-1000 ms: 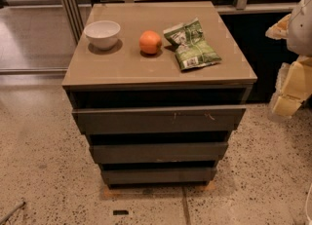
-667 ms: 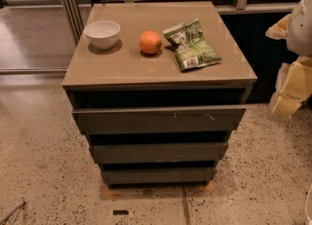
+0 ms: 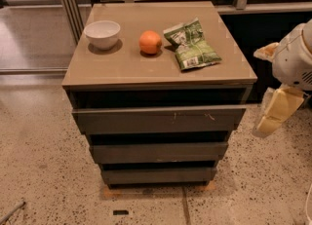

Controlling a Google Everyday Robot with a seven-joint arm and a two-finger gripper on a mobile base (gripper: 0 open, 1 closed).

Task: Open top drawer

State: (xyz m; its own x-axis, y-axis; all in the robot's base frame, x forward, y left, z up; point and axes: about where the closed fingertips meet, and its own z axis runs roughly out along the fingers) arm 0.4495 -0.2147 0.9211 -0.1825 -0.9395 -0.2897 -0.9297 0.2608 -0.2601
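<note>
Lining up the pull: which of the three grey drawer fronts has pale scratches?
The top drawer: widest and uppermost, scratched right of centre. The two lower fronts are narrower and unmarked. The gripper hangs right of the cabinet, apart.

On the cabinet top (image 3: 146,70) in the upper middle of the frame, the bowl (image 3: 102,33) sits left, the orange (image 3: 150,42) centre and the snack bag (image 3: 191,49) right, above the top drawer (image 3: 158,120) and two lower drawers (image 3: 158,152), with the gripper (image 3: 275,104) at the right edge beside the cabinet.

Three drawers (image 3: 158,120), one bowl (image 3: 103,33), one orange (image 3: 150,42), one bag (image 3: 194,53), one gripper (image 3: 275,97) at right.
</note>
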